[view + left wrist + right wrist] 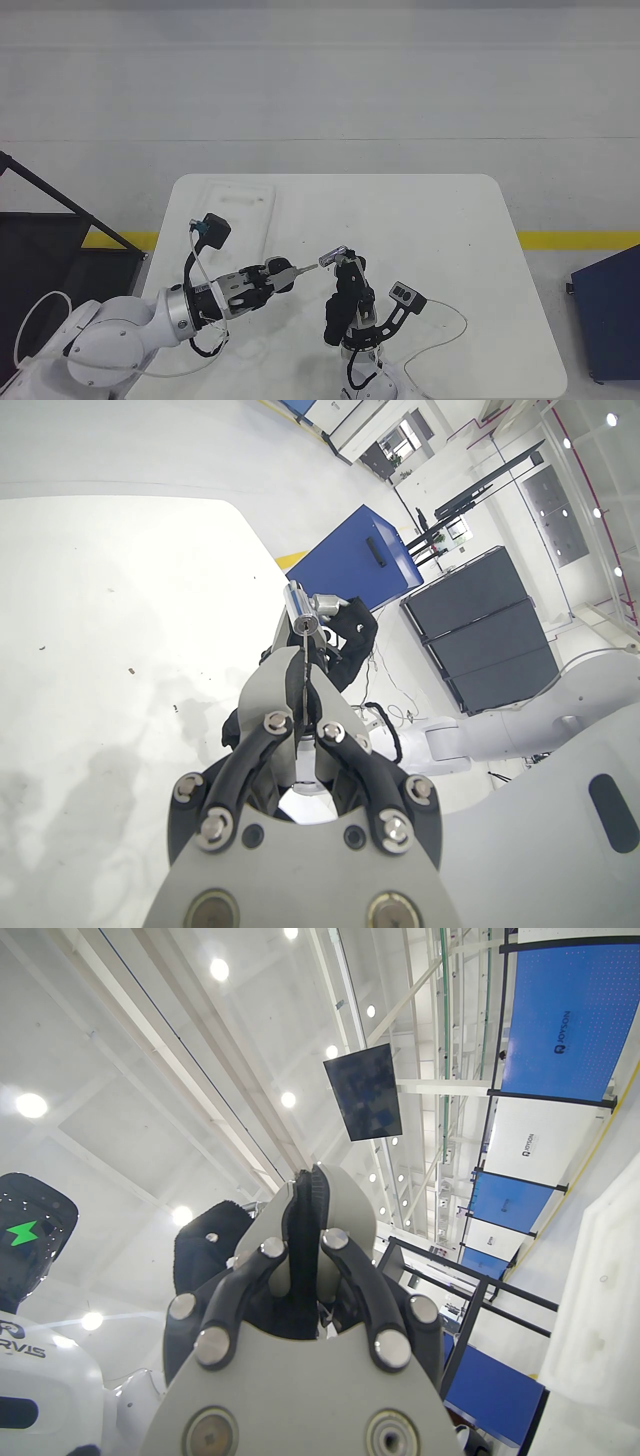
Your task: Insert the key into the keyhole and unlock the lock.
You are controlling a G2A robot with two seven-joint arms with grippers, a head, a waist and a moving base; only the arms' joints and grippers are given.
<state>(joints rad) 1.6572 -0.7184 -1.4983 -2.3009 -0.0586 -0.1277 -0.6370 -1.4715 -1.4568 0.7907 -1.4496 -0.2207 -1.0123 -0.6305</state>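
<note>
pinching the thin flat metal key [305,643], the left gripper [301,680] holds its tip at the keyhole [305,628] of the shiny cylindrical lock [299,602], clamped in the black-padded right gripper [345,268] above the smooth white table [125,600].

Right wrist view: dark logo lettering on blue wall panel [565,1023]; same mark on white wall panel [540,1143]. Farther panels' marks too small to read.
</note>
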